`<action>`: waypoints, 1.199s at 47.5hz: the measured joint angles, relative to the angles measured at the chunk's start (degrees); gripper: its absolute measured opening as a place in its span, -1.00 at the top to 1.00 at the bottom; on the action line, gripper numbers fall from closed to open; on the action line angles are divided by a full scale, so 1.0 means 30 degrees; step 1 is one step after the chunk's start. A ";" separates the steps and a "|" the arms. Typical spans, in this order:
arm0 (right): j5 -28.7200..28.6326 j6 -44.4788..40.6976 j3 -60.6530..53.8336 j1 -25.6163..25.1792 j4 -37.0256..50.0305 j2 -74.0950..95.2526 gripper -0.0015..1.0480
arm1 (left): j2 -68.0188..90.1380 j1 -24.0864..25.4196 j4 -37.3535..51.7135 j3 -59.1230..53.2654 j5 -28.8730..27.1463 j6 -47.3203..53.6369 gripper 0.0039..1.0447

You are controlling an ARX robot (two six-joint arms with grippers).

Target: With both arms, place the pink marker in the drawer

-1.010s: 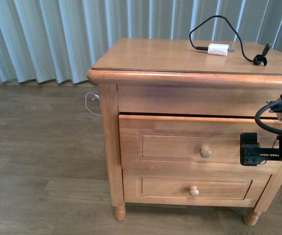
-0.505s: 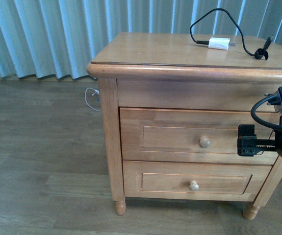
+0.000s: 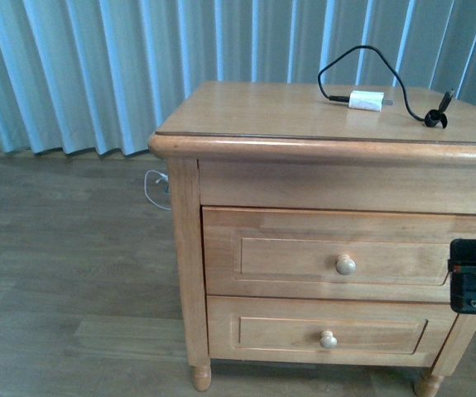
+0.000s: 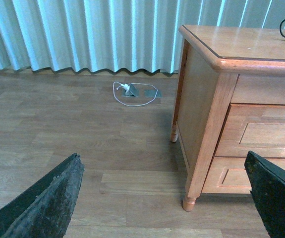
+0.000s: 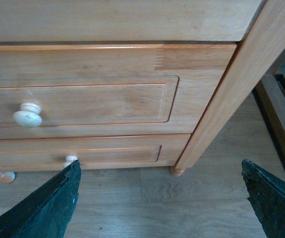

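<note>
Since the earlier frame, the right gripper (image 3: 474,285) has drawn back toward the front view's right edge, and the wide light-brown wooden drawer (image 3: 345,252) now sits closed. Both wrist views show jaws spread wide and empty; the left gripper (image 4: 162,198) hangs over the wood floor (image 4: 83,144) beside the cabinet. Right fingers (image 5: 43,208) face the drawer's round pale knob (image 5: 27,114). A white charger block (image 3: 367,101) with black cable rests on the worktop (image 3: 254,112). No pink marker shows.
</note>
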 joint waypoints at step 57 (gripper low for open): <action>0.1530 -0.0678 -0.8029 0.2820 -0.1020 -1.7770 0.71 | 0.0000 0.0000 0.0000 0.0000 0.0000 0.0000 -0.89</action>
